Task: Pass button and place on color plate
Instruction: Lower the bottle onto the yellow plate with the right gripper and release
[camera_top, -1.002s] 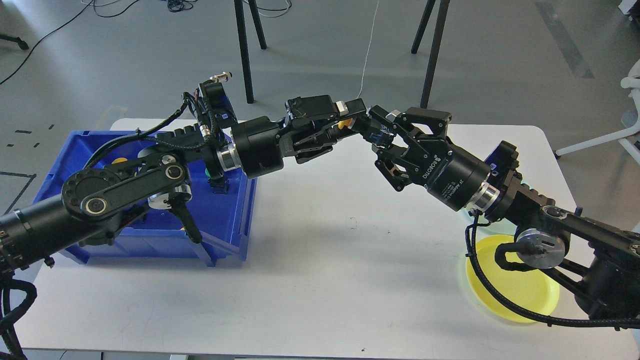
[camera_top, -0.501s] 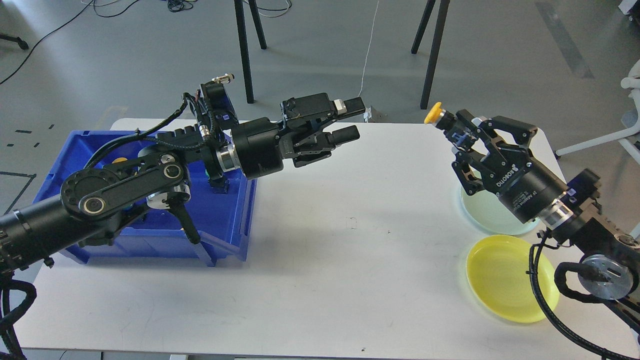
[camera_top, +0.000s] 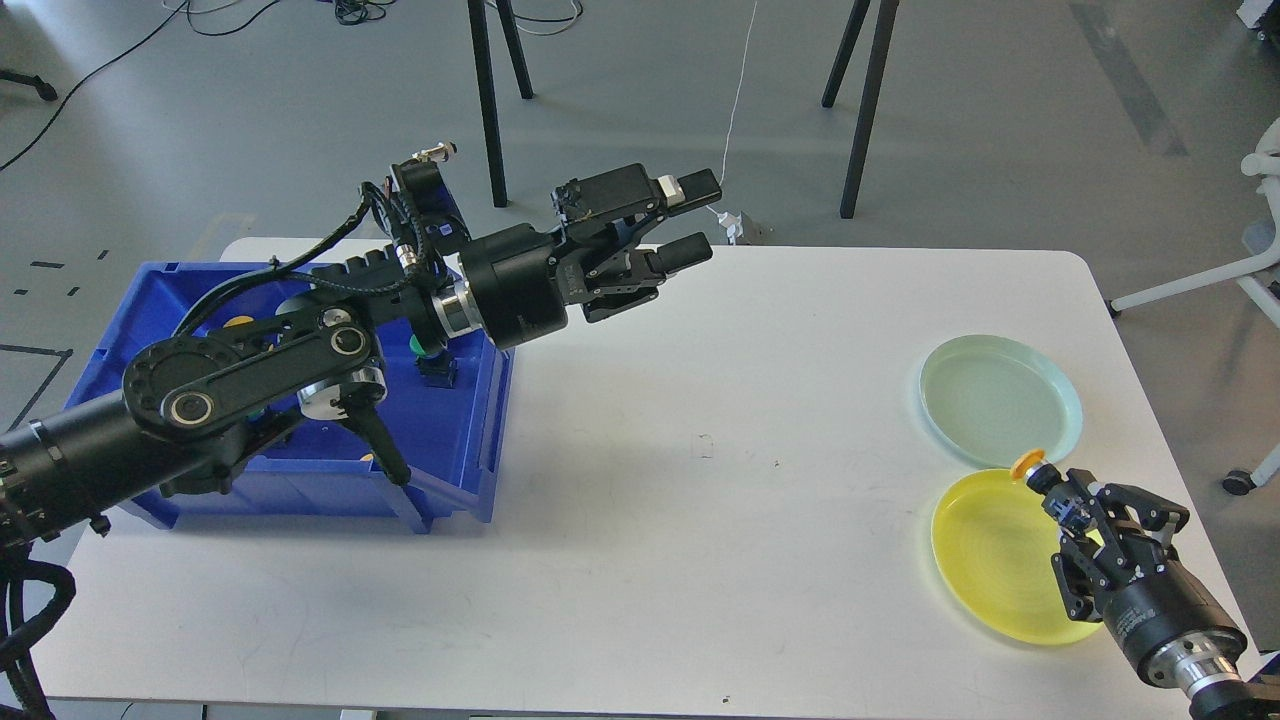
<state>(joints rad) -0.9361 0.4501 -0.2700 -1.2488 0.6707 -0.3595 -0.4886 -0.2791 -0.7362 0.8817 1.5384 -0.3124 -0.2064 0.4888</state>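
Note:
My right gripper (camera_top: 1050, 482) is shut on a yellow-orange button (camera_top: 1028, 465) and holds it over the far edge of the yellow plate (camera_top: 1000, 560) at the front right. A pale green plate (camera_top: 990, 398) lies just behind the yellow one. My left gripper (camera_top: 696, 218) is open and empty, held in the air over the table's far edge, right of the blue bin (camera_top: 470, 440).
The blue bin stands at the left of the white table (camera_top: 700, 520) under my left arm, with a few buttons (camera_top: 238, 322) partly hidden inside. Black stand legs (camera_top: 488, 100) rise behind the table.
My right gripper took the button from the left gripper, then carried it right and down toward me to the yellow plate. The left gripper opened and drew back slightly left.

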